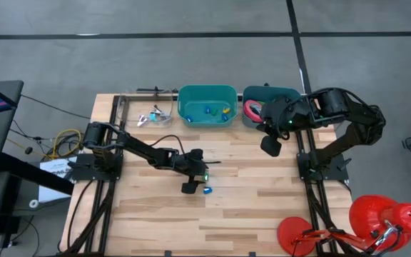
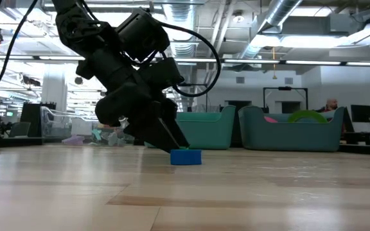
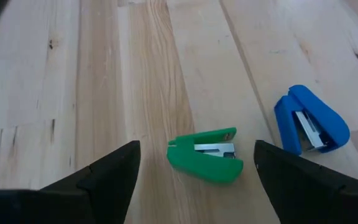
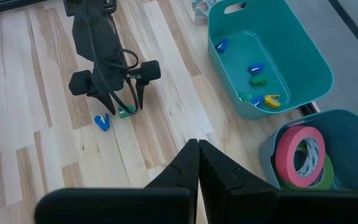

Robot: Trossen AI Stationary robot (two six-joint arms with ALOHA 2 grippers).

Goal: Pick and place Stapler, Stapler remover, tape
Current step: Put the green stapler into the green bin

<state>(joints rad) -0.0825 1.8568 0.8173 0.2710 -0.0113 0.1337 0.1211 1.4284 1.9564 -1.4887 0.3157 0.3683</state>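
A small green stapler lies flat on the wooden table, with a small blue stapler close beside it. My left gripper is open and slants down over the green stapler. One finger stands on either side, and neither touches it. In the low view the blue stapler shows right in front of the left gripper. A pink tape lies on a green tape in the darker bin. My right gripper is shut and hangs high near the bins, holding nothing.
A teal bin at the far edge holds several small coloured pieces. The darker bin stands to its right. A clear container with metal items sits to the left. A red lamp stands on the table's near right corner.
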